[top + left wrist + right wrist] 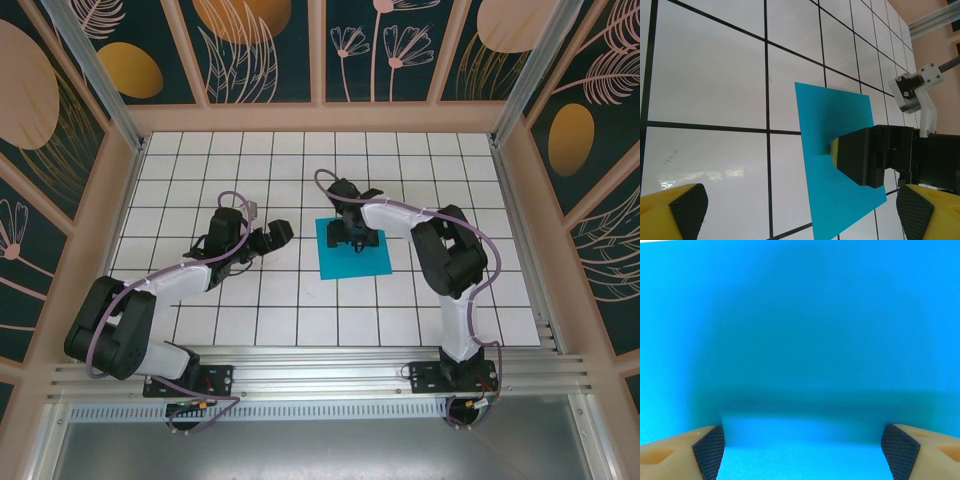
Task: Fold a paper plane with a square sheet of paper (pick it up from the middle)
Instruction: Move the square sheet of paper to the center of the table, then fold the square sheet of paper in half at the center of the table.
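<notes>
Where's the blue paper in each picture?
Top external: square sheet of paper near the centre, under the right gripper.
Left wrist: square sheet of paper right of centre, right gripper over it.
Right wrist: square sheet of paper spread beneath the right gripper.
Shared landmark: the right gripper.

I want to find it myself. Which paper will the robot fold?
Find the white table with black grid lines. Near its middle, beneath the right arm, lies a square sheet of paper. It is the only bright teal thing there.
</notes>
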Available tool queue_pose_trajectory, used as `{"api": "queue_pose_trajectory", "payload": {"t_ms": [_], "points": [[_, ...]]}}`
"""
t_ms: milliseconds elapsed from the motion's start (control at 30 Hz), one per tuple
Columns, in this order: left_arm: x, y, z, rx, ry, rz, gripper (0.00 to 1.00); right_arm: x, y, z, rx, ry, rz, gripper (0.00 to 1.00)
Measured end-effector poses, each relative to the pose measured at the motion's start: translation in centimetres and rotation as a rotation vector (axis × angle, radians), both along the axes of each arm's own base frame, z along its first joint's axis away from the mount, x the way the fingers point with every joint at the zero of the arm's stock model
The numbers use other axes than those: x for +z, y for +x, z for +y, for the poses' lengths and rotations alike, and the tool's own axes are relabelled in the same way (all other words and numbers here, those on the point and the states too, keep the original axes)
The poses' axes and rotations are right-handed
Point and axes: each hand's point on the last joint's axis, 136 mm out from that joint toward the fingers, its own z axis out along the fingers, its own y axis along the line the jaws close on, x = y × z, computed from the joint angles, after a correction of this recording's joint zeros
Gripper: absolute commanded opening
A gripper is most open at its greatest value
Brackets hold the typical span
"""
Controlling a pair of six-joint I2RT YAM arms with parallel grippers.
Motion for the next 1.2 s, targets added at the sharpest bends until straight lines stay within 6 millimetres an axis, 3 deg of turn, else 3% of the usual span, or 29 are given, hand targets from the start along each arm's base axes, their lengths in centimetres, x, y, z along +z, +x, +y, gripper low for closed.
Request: {"api": "queue_pose_trajectory", "payload": {"t_ms": [200, 433, 633, 1200], "points": [[-0.1, -0.1, 0.0, 0.000, 0.002, 0.005, 0.99, 0.2, 0.1, 0.1, 0.006, -0.016, -0.001, 0.88], [-0.1, -0.1, 0.0, -0.004, 0.007, 0.002, 0.99, 0.6, 0.5, 0.2, 0.035, -0.047, 0.007, 0.97], [-0.4, -0.1, 0.0, -0.005, 0.010, 0.010, 0.99, 0.2, 0.3, 0.2, 0.039, -0.042, 0.014, 0.97], [-1.2, -0.2, 0.0, -0.011, 0.021, 0.025, 0.99, 0.0, 0.4, 0.4, 0.029, -0.016, -0.018, 0.82]]}}
